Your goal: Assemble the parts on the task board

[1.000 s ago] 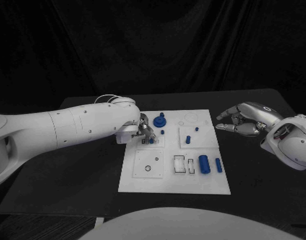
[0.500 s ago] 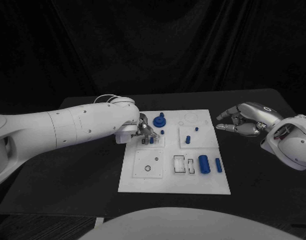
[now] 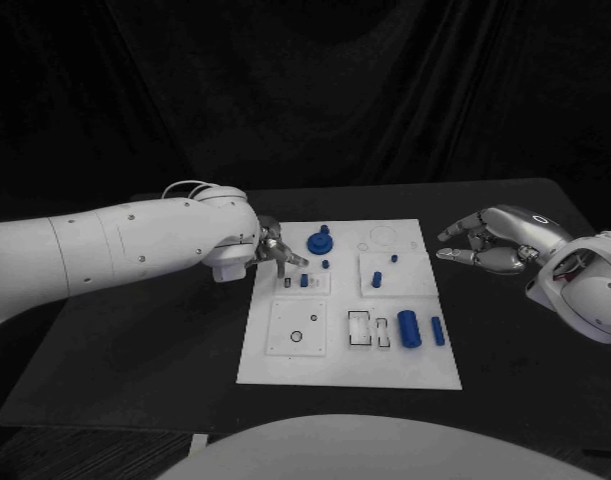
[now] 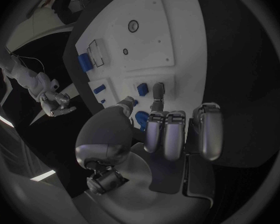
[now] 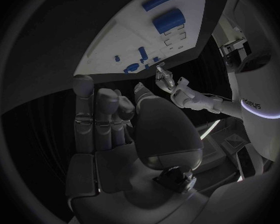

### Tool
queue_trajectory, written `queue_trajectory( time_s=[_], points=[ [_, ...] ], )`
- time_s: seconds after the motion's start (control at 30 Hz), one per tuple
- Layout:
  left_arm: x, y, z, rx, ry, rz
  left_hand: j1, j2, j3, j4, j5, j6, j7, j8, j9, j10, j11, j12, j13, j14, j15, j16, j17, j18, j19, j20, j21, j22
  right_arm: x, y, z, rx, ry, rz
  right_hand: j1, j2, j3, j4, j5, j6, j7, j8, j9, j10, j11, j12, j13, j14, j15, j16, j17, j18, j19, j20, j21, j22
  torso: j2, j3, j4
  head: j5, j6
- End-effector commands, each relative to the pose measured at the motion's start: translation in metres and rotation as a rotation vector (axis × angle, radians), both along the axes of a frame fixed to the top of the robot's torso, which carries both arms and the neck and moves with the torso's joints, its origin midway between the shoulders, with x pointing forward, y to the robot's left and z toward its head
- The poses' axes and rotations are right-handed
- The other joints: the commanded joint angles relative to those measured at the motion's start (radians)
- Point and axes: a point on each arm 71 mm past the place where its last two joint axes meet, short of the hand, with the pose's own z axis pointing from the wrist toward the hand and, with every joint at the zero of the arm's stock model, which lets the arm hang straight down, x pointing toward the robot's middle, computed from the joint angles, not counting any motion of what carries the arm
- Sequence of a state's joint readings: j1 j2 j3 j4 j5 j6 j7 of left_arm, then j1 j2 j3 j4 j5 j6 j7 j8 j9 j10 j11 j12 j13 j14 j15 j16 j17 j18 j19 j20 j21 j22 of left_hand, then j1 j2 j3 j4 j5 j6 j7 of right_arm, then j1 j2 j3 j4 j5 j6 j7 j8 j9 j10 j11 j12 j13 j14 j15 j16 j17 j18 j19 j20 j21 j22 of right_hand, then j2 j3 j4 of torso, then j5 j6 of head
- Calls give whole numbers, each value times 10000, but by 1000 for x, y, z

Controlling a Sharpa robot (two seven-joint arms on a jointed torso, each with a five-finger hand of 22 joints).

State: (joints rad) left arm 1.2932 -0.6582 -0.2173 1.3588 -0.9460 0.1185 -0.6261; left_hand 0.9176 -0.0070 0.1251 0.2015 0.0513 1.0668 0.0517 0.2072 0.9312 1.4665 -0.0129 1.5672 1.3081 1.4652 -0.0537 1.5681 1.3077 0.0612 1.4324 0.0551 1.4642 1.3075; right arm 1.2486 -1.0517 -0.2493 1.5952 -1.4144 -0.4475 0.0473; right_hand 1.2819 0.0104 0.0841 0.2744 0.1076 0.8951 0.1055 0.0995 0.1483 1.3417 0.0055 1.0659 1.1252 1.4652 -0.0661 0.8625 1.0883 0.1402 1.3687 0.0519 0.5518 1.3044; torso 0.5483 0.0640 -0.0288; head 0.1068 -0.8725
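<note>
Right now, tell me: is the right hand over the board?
No: in the head view the right hand hovers beside the board, over black table.

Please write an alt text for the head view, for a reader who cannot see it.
A white task board with small blue parts lies on a black table. The left hand reaches over the board's far left corner; the right hand hovers beside its right edge, holding nothing.

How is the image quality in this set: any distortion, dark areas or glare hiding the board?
Head view: dim, black backdrop, but the white task board stands out sharply, no glare. Left wrist view: fisheye bends the board's edges; the left hand covers the circle's middle. Right wrist view: the right hand is in shadow, the board sits small near the rim, with its blue parts still legible.
</note>
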Motion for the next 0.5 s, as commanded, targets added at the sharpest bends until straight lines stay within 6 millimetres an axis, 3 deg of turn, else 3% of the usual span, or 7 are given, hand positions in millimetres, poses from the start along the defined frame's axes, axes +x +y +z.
queue_trajectory(
  time_s=[0.03,0.23,0.4,0.5],
  points=[
    [10,1,25,-164,-1017,-143,164,2,-172,11,6,-67,-72,231,399,1043,-81,36,2627,1056,-101,27,2631,-187,78,-31,45,1458,-1,0,1,108,-199,-5,27,31,-33,42,12,52,7,-34,-15,-48,-3,-31,2,219,75,13,17,47,83,0,-5,18,2,-9,3,49,-2],
    [21,22,46,74,-1421,147,198,-17,-357,87,-12,-154,-85,366,679,1043,-96,36,2627,1056,-114,27,2631,-186,79,-55,32,1464,-1,1,0,93,-129,86,24,33,-34,47,12,55,6,-34,-15,-41,-4,-19,12,221,75,28,27,43,89,0,21,26,6,-17,-10,75,-2],
    [33,35,50,283,-1545,461,219,-7,-401,107,-14,-170,-90,400,751,1043,-100,36,2627,1056,-117,27,2631,-190,91,-60,38,1476,-3,1,-2,54,-9,112,24,33,-34,47,12,55,6,-34,-15,-41,-4,-19,12,221,75,28,27,43,89,0,21,26,43,-18,29,12,-2],
    [39,39,50,369,-1542,547,224,-5,-415,115,-15,-180,-90,406,769,1043,-101,36,2627,1056,-119,27,2631,-184,73,-62,23,1461,-3,1,-3,34,58,136,22,37,-34,53,15,59,4,-35,-16,-49,-5,-41,-8,220,75,12,15,43,90,0,20,27,61,-17,19,29,-2]
  ],
)
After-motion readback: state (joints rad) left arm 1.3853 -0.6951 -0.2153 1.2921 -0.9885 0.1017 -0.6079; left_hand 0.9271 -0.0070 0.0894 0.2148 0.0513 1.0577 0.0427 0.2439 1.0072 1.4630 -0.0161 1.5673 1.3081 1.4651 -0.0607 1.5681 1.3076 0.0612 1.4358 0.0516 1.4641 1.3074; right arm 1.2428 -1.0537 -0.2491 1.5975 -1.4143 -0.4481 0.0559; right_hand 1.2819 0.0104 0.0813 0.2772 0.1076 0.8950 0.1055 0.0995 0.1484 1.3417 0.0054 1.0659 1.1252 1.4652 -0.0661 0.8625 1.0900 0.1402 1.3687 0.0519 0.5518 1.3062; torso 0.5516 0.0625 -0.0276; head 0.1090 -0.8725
